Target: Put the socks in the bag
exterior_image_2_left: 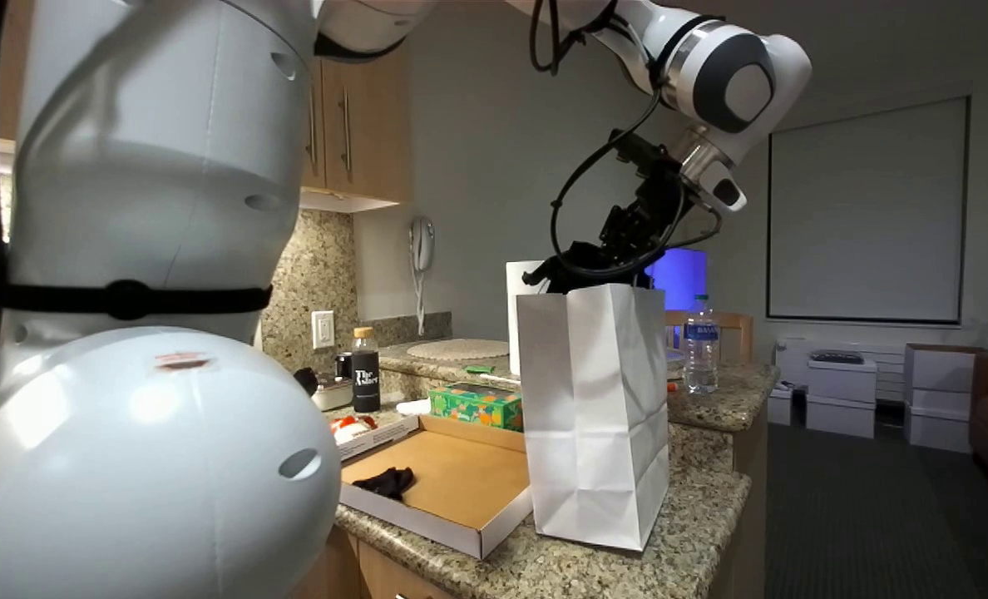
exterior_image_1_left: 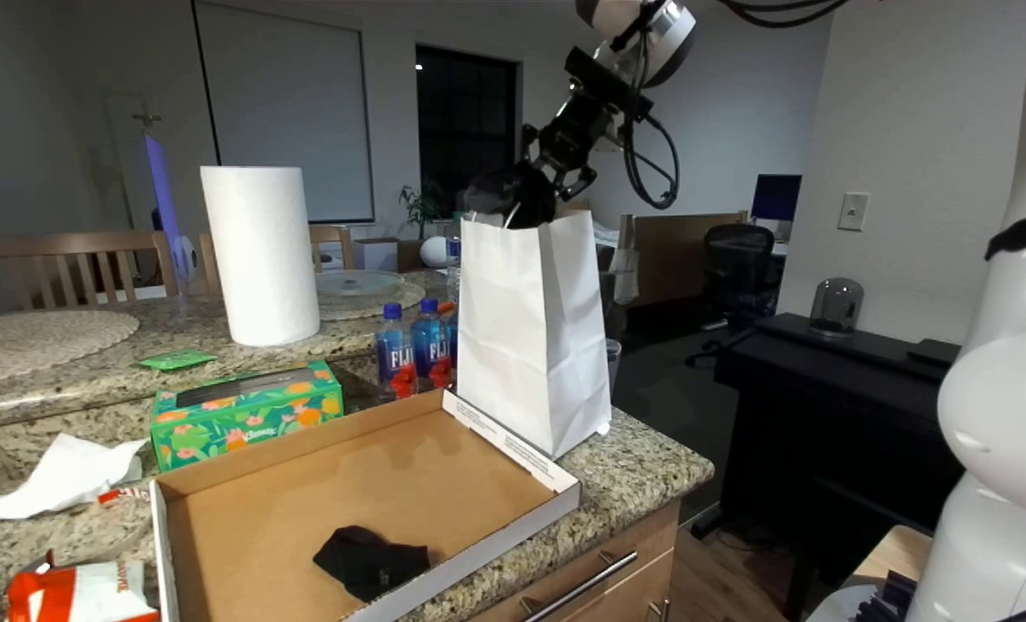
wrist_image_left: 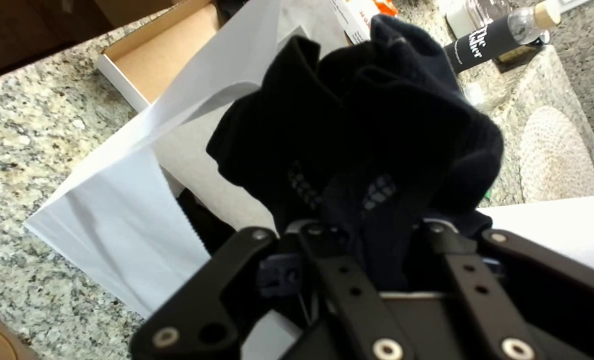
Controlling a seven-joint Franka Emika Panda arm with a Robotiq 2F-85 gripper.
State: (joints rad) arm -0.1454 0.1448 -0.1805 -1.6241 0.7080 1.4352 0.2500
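Socks (wrist_image_left: 357, 120) gripped in end effector (wrist_image_left: 343, 192), bunched beyond it, at mouth of bag (exterior_image_1_left: 509, 337)

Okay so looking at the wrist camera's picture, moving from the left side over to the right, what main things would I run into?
Going by their middles: white paper bag, dark socks, bottle with the black label, woven placemat.

Blocked near the worktop (exterior_image_1_left: 655, 460) corner by the tall white paper bag (exterior_image_1_left: 513, 328), at its mouth by black fabric socks (wrist_image_left: 352, 120); open above the shallow brown cardboard tray (exterior_image_1_left: 375, 475).
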